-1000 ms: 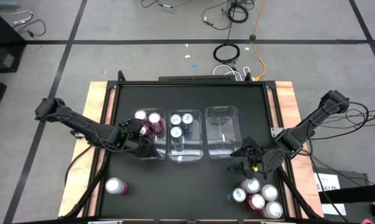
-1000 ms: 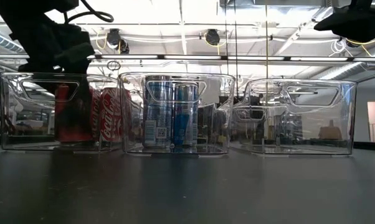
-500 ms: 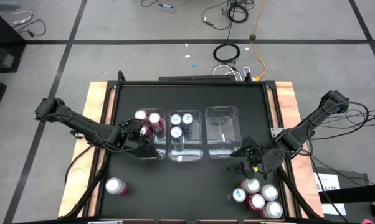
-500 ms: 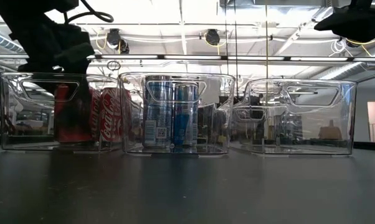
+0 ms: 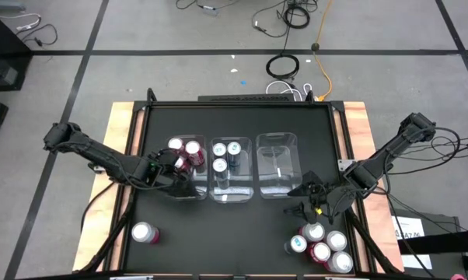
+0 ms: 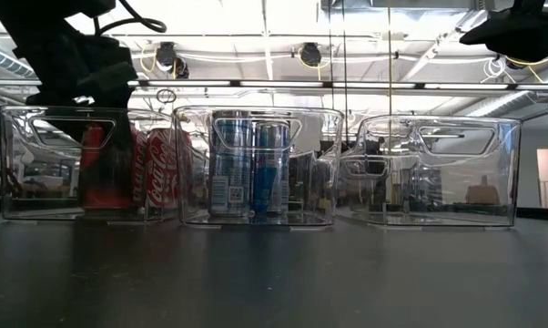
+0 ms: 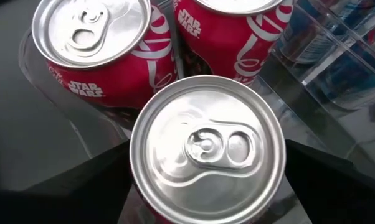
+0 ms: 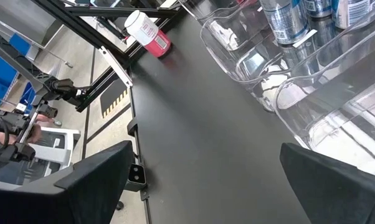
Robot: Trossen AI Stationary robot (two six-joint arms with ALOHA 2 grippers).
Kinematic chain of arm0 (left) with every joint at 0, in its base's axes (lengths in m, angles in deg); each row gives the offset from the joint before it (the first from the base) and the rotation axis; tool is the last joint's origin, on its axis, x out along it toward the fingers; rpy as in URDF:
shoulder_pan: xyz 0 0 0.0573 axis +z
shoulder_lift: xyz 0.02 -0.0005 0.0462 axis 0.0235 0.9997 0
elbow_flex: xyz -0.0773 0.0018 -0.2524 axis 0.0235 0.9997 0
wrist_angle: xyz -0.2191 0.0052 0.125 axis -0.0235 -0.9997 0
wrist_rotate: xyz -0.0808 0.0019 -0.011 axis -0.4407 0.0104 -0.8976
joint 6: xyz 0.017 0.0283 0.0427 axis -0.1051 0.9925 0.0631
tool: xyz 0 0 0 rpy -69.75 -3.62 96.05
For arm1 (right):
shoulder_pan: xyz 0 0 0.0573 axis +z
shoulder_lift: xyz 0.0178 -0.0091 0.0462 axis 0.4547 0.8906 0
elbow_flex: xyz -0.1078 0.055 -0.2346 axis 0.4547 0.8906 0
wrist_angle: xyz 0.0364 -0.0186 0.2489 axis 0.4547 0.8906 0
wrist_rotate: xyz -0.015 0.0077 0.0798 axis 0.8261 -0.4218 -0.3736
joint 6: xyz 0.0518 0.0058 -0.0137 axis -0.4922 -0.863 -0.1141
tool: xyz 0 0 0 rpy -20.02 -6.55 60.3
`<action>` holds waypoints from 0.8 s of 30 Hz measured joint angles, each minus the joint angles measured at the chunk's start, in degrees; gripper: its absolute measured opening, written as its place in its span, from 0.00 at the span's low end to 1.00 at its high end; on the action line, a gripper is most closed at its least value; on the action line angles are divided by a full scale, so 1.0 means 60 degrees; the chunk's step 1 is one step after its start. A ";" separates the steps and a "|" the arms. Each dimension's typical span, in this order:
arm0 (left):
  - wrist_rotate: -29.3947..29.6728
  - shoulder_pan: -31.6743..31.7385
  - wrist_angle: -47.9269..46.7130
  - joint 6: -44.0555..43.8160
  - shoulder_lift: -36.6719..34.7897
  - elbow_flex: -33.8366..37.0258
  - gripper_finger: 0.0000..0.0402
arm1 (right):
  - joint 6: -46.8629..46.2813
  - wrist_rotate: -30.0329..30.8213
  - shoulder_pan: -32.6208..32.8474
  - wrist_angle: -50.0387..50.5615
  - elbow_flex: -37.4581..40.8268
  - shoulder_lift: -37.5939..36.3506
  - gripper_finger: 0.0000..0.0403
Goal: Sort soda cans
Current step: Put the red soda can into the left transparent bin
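Three clear bins stand in a row at mid-table. The left bin [image 5: 186, 189] holds two upright red soda cans [image 5: 185, 148], and my left gripper [image 5: 174, 173] reaches down into its near part, shut on a third red can [image 7: 206, 146]. The arm partly hides that can in the high view. The middle bin [image 5: 231, 194] holds three blue cans [image 5: 220, 165]. The right bin [image 5: 277, 167] holds no cans. My right gripper [image 5: 305, 192] hovers open beside that bin's near right corner, above bare table. Several cans [image 5: 321, 247] stand at the near right corner, and one can [image 5: 144, 232] is at the near left. My left gripper has the red can's side wall just below its silver rim [image 7: 144, 186] pinched between the two fingers [image 7: 81, 186], one on each side. They come from above, pointing down. The can is upright inside the left bin, and in the low view its base [image 6: 106, 205] looks level with its neighbours' bases.
The bins' clear walls [image 6: 347, 164] rise slightly above the cans inside. Bare black table lies before the bins [image 5: 218, 233] and behind them. The lone can [image 8: 147, 28] at the near left sits close to the table's frame edge. Cables lie on the floor beyond the far edge.
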 joint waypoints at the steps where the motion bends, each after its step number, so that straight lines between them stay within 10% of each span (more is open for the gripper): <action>1: -0.0002 0.0000 0.0000 0.0000 0.0000 0.0000 0.98 | 0.0000 -0.0003 0.0000 -0.0004 -0.0003 0.0000 0.99; 24: -0.1038 0.0007 -0.3122 0.2087 -0.0007 -0.2915 0.97 | 0.0102 -0.0058 0.0000 0.0007 -0.0004 -0.0004 0.99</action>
